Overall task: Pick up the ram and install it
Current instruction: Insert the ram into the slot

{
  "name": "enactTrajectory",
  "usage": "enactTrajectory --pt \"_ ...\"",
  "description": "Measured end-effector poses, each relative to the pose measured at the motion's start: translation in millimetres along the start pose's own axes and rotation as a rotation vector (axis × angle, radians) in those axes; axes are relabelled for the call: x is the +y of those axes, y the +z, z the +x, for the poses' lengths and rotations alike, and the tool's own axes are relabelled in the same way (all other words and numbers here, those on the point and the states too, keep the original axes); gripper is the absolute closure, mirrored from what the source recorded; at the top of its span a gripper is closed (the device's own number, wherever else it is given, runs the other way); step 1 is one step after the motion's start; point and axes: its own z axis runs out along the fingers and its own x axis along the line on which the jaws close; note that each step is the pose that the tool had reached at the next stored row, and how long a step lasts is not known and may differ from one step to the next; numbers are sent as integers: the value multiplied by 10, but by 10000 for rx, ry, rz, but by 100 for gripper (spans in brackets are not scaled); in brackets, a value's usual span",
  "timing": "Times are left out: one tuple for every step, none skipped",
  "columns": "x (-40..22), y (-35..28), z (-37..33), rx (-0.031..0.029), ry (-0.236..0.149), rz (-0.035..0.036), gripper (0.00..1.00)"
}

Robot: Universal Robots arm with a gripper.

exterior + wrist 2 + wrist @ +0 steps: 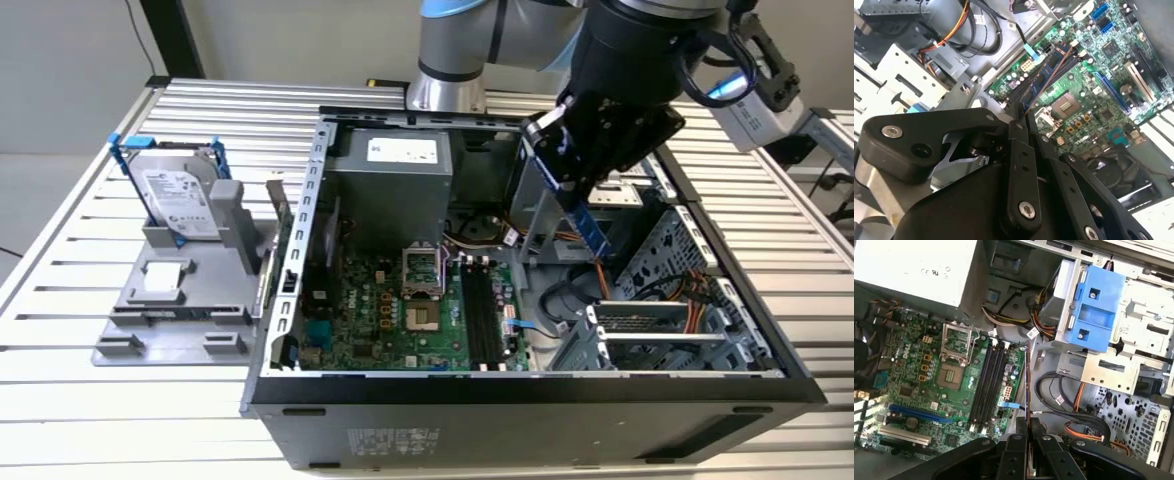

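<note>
Ram (1027,385) pinched in tool (1029,432), edge-on (near memory slots (988,385))

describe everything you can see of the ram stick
The ram is a thin, flat, dark stick with a bluish face, clamped near its middle between the shut jaws of the gripper. It hangs roughly upright inside the open case, above the cables and case floor just beside the motherboard. Both wrist views show it edge-on as a narrow line.

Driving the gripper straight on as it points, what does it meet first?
Likely the cables, or the case floor just beside the motherboard; the ram held in the gripper would touch first. Depth is unclear.
</note>
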Motion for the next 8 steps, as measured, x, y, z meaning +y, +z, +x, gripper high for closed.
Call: enactTrajectory --pt "0 0 0 -4 119 5 100" --pt "0 0 0 -8 235 11 100" --pt "0 0 1 -12 337 16 100" --pt "0 0 1 -15 432 20 100" --pt "0 0 1 -18 523 24 100" --pt "0 0 1 -21 600 28 100" --pt "0 0 1 -22 643 30 100" --pt "0 0 1 -22 647 31 100"
